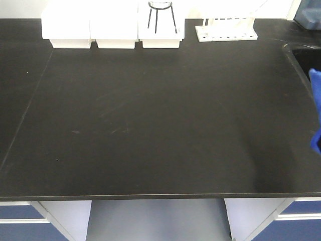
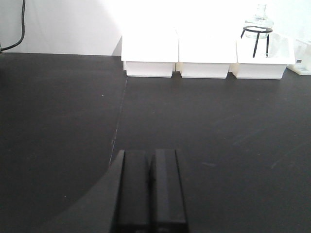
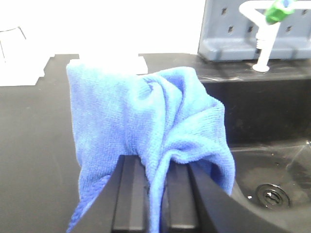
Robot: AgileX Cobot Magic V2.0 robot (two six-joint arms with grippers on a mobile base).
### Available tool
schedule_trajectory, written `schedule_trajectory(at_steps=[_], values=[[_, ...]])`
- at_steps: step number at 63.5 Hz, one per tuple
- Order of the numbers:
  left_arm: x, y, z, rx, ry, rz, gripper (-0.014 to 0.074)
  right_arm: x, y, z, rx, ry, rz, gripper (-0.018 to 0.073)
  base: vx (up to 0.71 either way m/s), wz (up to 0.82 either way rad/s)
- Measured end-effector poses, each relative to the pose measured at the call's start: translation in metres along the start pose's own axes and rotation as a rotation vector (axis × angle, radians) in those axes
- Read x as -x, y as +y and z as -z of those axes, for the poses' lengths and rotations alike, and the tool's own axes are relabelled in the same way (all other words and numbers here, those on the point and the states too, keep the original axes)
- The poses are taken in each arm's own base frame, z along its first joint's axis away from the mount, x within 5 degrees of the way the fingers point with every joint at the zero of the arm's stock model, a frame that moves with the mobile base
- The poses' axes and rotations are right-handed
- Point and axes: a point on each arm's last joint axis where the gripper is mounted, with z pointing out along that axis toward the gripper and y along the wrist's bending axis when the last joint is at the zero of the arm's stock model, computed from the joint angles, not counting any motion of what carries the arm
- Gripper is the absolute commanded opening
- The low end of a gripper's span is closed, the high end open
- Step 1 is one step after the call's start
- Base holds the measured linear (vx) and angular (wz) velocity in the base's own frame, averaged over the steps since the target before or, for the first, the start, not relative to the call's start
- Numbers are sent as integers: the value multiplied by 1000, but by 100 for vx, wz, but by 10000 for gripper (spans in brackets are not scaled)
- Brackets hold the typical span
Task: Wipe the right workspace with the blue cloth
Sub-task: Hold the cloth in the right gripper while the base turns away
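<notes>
The blue cloth (image 3: pixel 141 121) hangs bunched in my right gripper (image 3: pixel 154 167), pinched between the two black fingers (image 3: pixel 130 194), over the edge between the black counter and the sink. In the front view only a strip of the cloth (image 1: pixel 315 108) shows at the far right edge, beside the sink. My left gripper (image 2: pixel 151 160) is shut and empty, low over the black counter (image 2: pixel 218 136) on the left side.
Three white bins (image 1: pixel 113 30) stand along the back edge, one holding a black wire stand with a glass flask (image 2: pixel 257 29). A white rack (image 1: pixel 226 31) is at back right. The sink basin (image 3: pixel 272 184) with drain and a tap (image 3: pixel 265 34) lie right.
</notes>
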Motion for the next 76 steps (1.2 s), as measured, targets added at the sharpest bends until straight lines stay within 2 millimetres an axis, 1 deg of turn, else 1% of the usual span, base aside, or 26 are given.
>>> schedule_trajectory(at_steps=[12, 26, 76], values=[[0, 0, 0, 0, 0, 0, -6, -18, -2, 16, -3, -47, -5, -3, 0, 0], [0, 0, 0, 0, 0, 0, -6, -35, -3, 17, -8, -24, -5, -3, 0, 0], [0, 0, 0, 0, 0, 0, -6, -36, -3, 17, -8, -19, -6, -3, -2, 1]])
